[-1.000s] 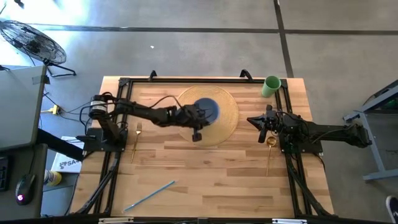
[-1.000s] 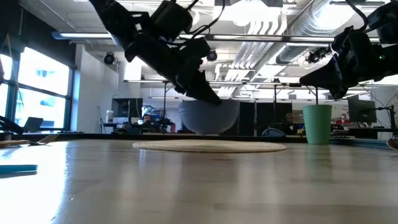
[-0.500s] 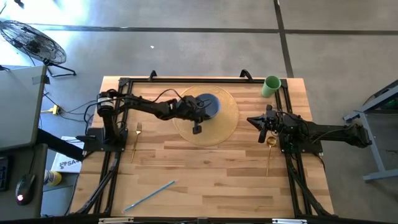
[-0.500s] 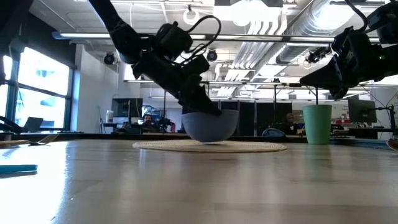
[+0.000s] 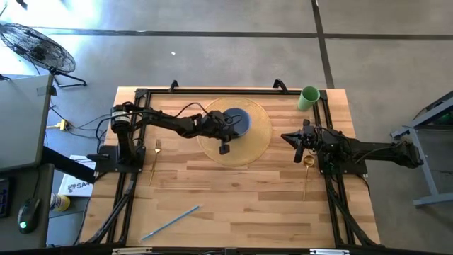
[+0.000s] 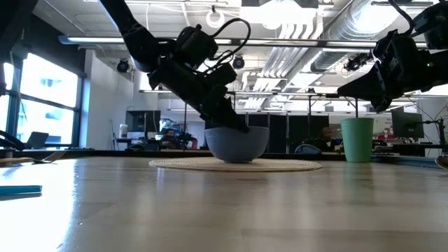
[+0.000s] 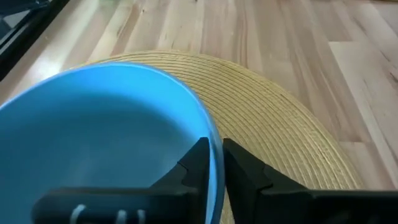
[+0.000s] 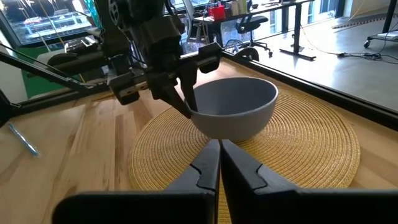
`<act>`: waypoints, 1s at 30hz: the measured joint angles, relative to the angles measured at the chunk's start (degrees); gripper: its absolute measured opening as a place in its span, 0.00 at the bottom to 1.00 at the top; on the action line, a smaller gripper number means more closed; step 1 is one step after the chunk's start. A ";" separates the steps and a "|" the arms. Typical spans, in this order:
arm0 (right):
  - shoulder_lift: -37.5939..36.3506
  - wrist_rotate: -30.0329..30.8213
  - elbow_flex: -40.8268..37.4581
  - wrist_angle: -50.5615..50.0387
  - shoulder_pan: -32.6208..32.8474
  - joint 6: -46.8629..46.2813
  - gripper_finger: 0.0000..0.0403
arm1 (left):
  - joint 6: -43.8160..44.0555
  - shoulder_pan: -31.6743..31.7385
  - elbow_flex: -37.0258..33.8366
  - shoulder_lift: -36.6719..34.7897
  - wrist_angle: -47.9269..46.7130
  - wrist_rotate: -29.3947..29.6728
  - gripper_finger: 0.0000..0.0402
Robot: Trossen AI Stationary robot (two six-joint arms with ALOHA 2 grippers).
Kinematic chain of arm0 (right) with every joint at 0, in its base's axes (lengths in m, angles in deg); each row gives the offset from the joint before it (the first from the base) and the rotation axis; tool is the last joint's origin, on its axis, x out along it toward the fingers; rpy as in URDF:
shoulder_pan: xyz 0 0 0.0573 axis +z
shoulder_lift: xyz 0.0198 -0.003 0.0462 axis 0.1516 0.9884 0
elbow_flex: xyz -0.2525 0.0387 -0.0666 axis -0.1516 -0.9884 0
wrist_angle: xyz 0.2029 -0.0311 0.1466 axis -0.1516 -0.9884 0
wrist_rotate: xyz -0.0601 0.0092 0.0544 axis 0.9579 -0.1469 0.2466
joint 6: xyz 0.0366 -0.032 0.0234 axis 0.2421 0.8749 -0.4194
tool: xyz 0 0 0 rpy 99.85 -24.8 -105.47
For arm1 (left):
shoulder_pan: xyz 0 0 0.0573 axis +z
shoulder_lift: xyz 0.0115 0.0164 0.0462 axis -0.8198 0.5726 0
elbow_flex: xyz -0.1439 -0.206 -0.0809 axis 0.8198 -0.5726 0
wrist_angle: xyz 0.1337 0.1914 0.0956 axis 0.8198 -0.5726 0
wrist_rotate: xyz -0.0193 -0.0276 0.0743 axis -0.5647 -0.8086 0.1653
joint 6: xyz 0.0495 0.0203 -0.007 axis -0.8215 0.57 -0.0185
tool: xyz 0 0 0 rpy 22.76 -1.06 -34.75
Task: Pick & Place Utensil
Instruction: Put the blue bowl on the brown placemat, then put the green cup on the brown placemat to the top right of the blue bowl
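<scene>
Blue bowl (image 7: 106,137) on woven mat (image 7: 280,130): left gripper (image 7: 214,163) pinches its rim, clear only at wrist. Right gripper (image 8: 220,163) closed, empty.

Left gripper (image 8: 189,111) pinching bowl (image 8: 235,107) rim on woven mat (image 8: 311,149).

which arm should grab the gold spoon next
Right. The right pincer hovers just beside the gold spoon at the table's right edge, fingers shut and empty. The left pincer is shut on the blue bowl rim over the woven mat.
</scene>
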 joint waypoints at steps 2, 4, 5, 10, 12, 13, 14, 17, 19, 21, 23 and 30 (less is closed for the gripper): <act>0.00 0.00 0.01 0.01 0.00 0.00 0.01 | 0.48 -0.01 0.00 -0.01 -0.01 1.25 0.14; 0.00 0.00 0.00 -0.01 0.00 -0.01 0.01 | 0.97 0.02 -0.01 -0.42 -0.47 1.75 0.16; 0.00 0.00 0.00 0.01 -0.02 -0.01 0.01 | 0.98 0.02 -0.01 -0.70 -0.31 1.75 0.17; 0.00 0.00 0.00 0.01 0.00 -0.01 0.01 | 1.17 0.00 0.00 -3.90 -1.68 0.02 0.22; 0.00 0.00 0.00 0.01 -0.01 0.00 0.01 | 1.17 0.00 0.00 -5.48 -3.24 -0.57 0.25; 0.00 0.00 0.00 0.01 0.01 0.00 0.01 | 1.17 0.00 0.05 -6.04 -3.96 -0.59 0.27; 0.00 0.00 0.00 0.01 0.00 0.01 0.01 | 1.17 0.00 0.09 -6.60 -5.11 -0.59 0.28; 0.00 0.00 0.00 0.01 0.01 0.00 0.01 | 1.30 0.00 0.07 -8.13 -9.48 -1.00 0.31; 0.00 0.00 0.00 0.00 0.01 -0.01 0.01 | 1.32 -0.02 -0.02 -9.93 -11.70 -2.98 0.33; 0.00 0.00 0.00 -0.08 0.00 0.01 0.00 | 1.60 -0.44 0.00 -12.01 -11.70 -5.03 0.33; 0.00 0.00 0.00 -0.17 0.01 0.01 0.00 | 2.04 -1.18 0.00 -14.35 -12.13 -6.74 0.33; 0.00 1.59 0.00 -0.02 -0.02 12.68 0.02 | 2.07 -5.13 -4.88 -19.78 -1.42 -10.56 0.33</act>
